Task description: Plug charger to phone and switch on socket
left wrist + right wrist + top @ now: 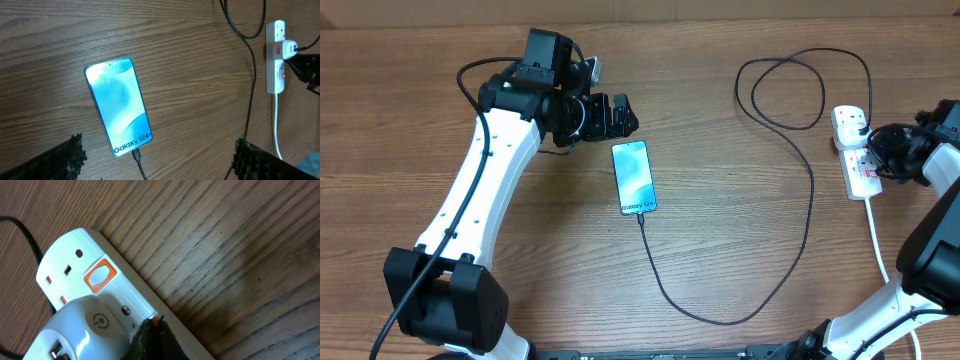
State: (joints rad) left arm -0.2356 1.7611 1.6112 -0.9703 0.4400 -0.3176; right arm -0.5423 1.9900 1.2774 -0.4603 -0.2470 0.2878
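A: Overhead: phone (634, 177) lies centre of surface (520, 260) w/ charger (812, 195) plugged in; left gripper (610, 112) is spread wide, empty.
B: Left wrist: charger is seen seated at phone's Galaxy end.
A: Right wrist: right gripper (152, 337) is closed, empty, tip at socket (70, 255) switch (156, 320). Switch should be pressed squarely, no sliding.

Overhead: looking straight down from far off on whole table (720, 250). Left wrist: raised, tilted down, taking in phone (118, 106) and socket (274, 75). Right wrist: pressed very close to socket, shared with both others.
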